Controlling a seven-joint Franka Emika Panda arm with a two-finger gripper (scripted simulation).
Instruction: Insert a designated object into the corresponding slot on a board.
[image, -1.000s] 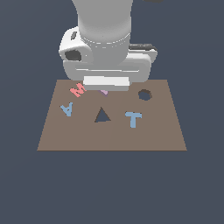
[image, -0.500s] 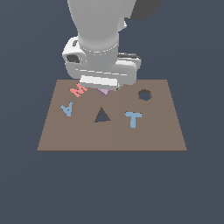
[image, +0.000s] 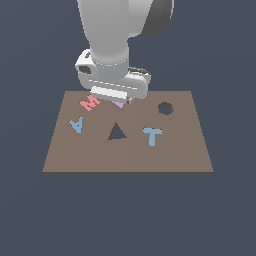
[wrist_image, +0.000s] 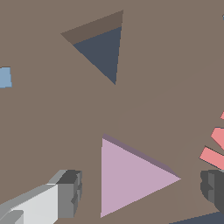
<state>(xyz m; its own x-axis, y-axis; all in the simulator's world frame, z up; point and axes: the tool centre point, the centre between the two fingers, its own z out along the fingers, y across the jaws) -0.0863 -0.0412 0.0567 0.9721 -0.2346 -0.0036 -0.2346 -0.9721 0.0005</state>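
Observation:
The pale lilac-pink triangular piece (image: 118, 104) lies flat on the brown board (image: 175, 150), near the board's far edge, beside the red M (image: 90, 103). My gripper (image: 118, 101) is low over it and hides most of it in the exterior view. In the wrist view the piece (wrist_image: 131, 175) lies between my open gripper's (wrist_image: 140, 188) two fingers (wrist_image: 68, 192), with a gap on each side. The dark triangular slot (image: 116, 132) is in the board's middle, a short way from the piece. It also shows in the wrist view (wrist_image: 101, 48), empty.
A blue A (image: 76, 123) is at the exterior view's left and a blue T (image: 152, 135) to the right of the slot. A round dark hole (image: 165, 107) is at the far right. The red M (wrist_image: 216, 144) is close to one finger in the wrist view.
The arm has come down towards the board over the lilac piece and turned somewhat. The piece and the letters have not moved.

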